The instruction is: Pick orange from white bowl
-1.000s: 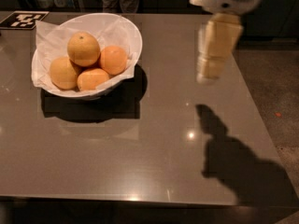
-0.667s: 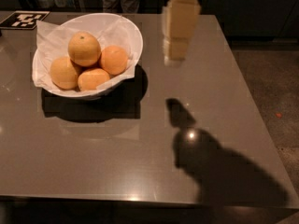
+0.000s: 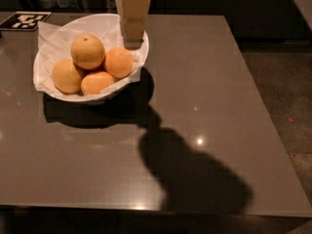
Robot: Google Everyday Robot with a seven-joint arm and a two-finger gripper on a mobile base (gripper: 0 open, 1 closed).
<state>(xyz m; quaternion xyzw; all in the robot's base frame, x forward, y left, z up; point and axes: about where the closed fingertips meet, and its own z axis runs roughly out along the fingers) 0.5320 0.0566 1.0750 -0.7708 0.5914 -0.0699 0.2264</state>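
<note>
The white bowl (image 3: pixel 57 94) stands on the far left part of the table, lined with crinkled white paper. The orange (image 3: pixel 87 51), the largest one, yellowish with a small dark stem dot, lies on top at the back of the pile. A deeper-orange one (image 3: pixel 118 62) lies to its right and two paler ones (image 3: pixel 66 75) lie in front. My gripper (image 3: pixel 132 42), cream-coloured, hangs down from the top edge over the bowl's back right rim, to the right of the orange and apart from it.
The dark grey table (image 3: pixel 204 82) runs to a right edge with floor (image 3: pixel 282 82) beyond it. A black-and-white marker tag (image 3: pixel 24 20) lies at the far left corner. My arm's shadow (image 3: pixel 190 174) falls on the front middle of the table.
My gripper has moved left, from over the right part of the table to over the bowl's back right rim. The oranges and the bowl have not moved.
</note>
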